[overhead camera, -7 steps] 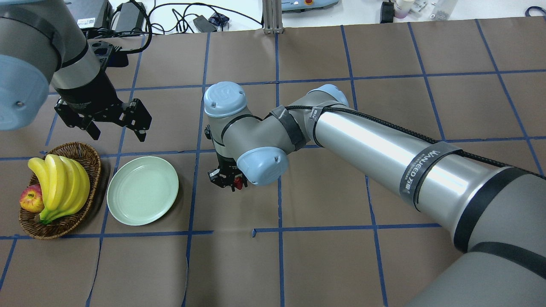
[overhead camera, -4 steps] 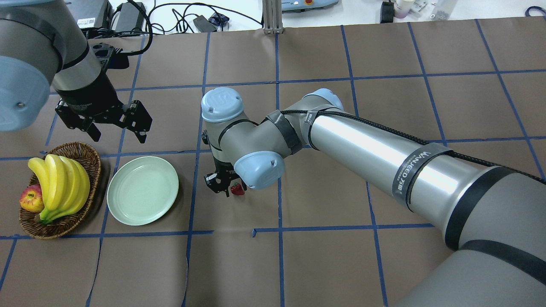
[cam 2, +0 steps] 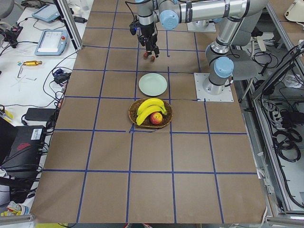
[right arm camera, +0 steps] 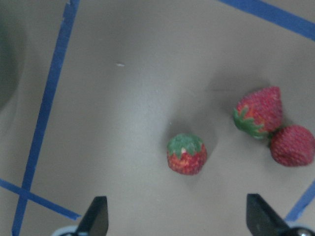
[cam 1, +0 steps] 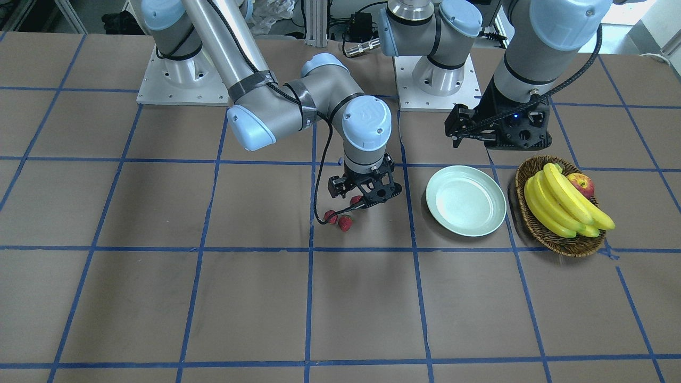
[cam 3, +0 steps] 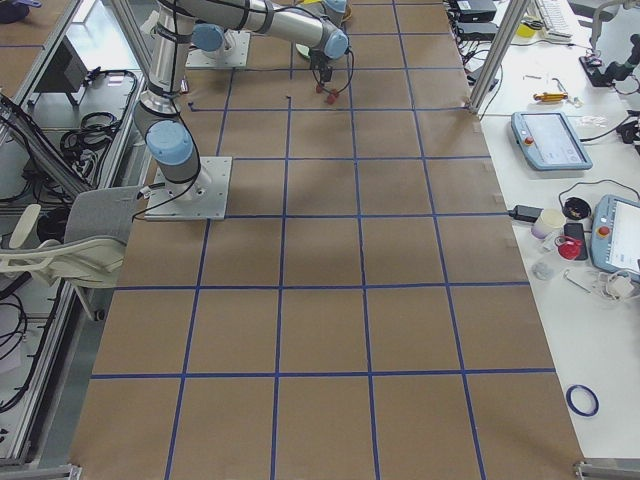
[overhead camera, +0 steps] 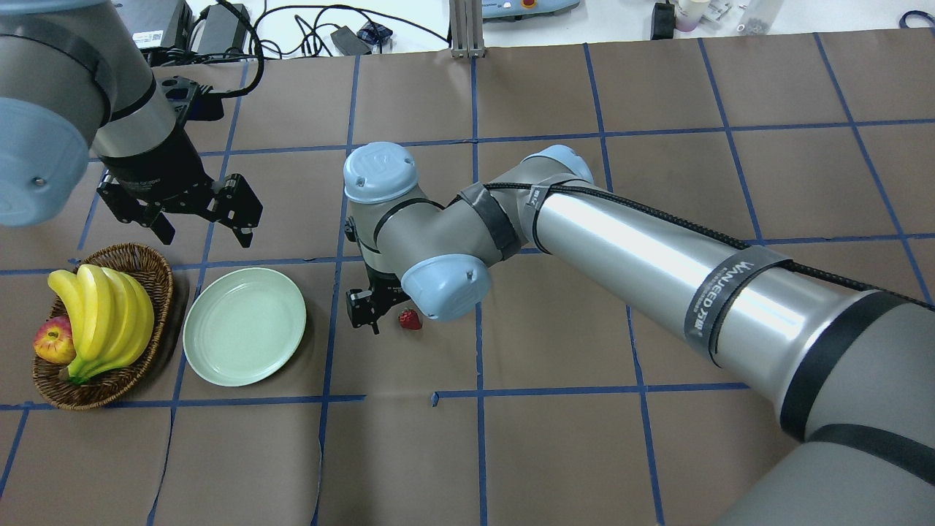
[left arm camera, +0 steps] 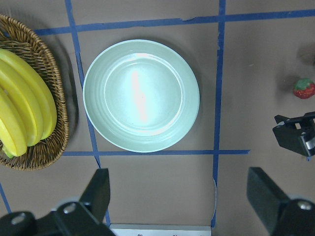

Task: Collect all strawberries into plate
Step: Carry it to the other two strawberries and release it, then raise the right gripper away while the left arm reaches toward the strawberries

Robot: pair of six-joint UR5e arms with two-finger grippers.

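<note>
- Strawberries [right arm camera: 186,154], three of them, sit on the bench [overhead camera: 555,438] under my right pincer [right arm camera: 179,219]. Two touch, and one stands alone just beside them.
- My right pincer's fingers are wide apart and hold nothing.
- The plate [overhead camera: 244,326] lies off to the side, next to the basket [overhead camera: 164,285] of bananas [overhead camera: 109,314].
- My left pincer [left arm camera: 181,196] hangs near the plate, fingers apart too.

Brown blue-gridded table [overhead camera: 584,453] with three strawberries [right arm camera: 186,154], a plate [overhead camera: 244,325] and a wicker basket [overhead camera: 166,289]
</note>
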